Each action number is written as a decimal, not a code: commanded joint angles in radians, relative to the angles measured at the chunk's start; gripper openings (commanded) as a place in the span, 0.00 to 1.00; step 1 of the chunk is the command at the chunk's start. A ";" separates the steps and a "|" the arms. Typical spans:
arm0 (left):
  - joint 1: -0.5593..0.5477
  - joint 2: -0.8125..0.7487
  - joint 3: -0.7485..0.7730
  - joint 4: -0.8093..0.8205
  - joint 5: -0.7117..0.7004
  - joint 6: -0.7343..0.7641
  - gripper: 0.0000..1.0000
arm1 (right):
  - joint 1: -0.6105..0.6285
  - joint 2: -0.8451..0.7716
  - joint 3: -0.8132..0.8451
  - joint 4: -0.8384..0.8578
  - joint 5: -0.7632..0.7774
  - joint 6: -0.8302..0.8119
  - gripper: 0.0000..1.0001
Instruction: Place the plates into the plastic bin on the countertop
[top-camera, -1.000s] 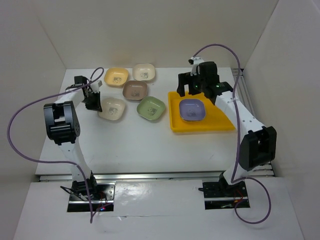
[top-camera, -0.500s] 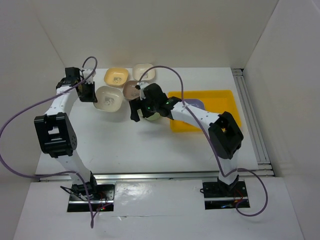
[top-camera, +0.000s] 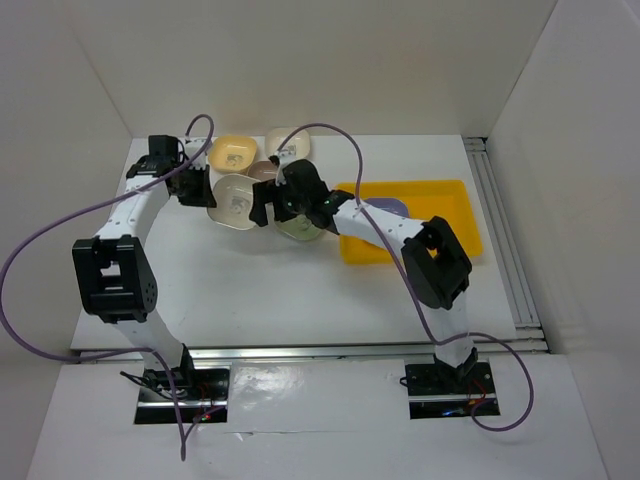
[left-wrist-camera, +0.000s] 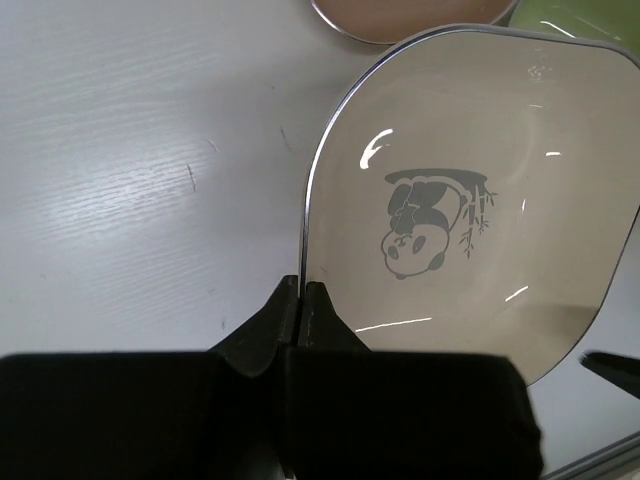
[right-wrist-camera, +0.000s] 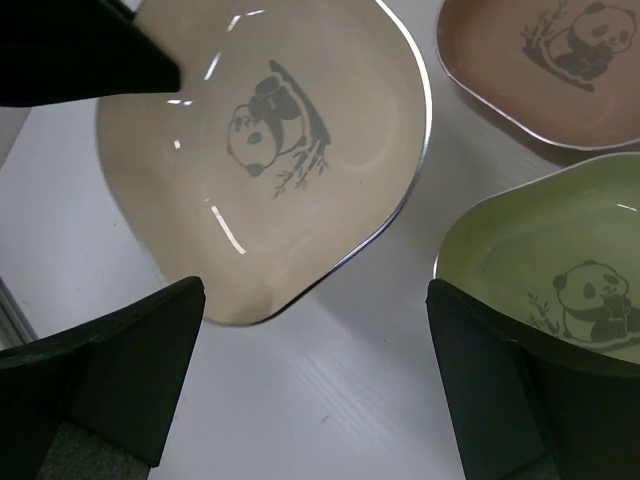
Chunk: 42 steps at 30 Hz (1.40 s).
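Note:
My left gripper (top-camera: 205, 189) is shut on the near rim of a cream plate (top-camera: 236, 200). In the left wrist view both fingers (left-wrist-camera: 300, 300) pinch that plate (left-wrist-camera: 470, 190), which is tilted off the countertop (top-camera: 260, 280). My right gripper (top-camera: 264, 207) is open and empty, just right of the cream plate. In the right wrist view it (right-wrist-camera: 320, 375) hovers between the cream plate (right-wrist-camera: 260, 140) and a green plate (right-wrist-camera: 560, 270). A brown plate (right-wrist-camera: 540, 60) lies beyond. A lilac plate (top-camera: 392, 207) lies in the yellow plastic bin (top-camera: 445, 215), partly hidden by the arm.
A yellow plate (top-camera: 233, 152) and another cream plate (top-camera: 291, 142) lie at the back. The brown plate (top-camera: 262, 171) and green plate (top-camera: 298, 229) are partly covered by the right arm. White walls stand on three sides. A rail runs along the right edge.
My right arm swung left from the bin to above the plates, its jaws open. My left gripper took the cream plate by its rim and carried it back and to the right.

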 joint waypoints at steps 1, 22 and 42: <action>-0.014 -0.080 0.028 0.009 0.095 -0.048 0.00 | 0.002 0.040 0.043 0.076 0.074 0.034 0.99; -0.129 -0.091 0.208 -0.010 0.171 -0.089 1.00 | -0.152 -0.248 -0.093 -0.111 0.252 -0.026 0.00; -0.159 0.435 0.652 -0.041 -0.017 -0.049 1.00 | -0.613 -0.331 -0.173 -0.552 0.046 -0.348 0.00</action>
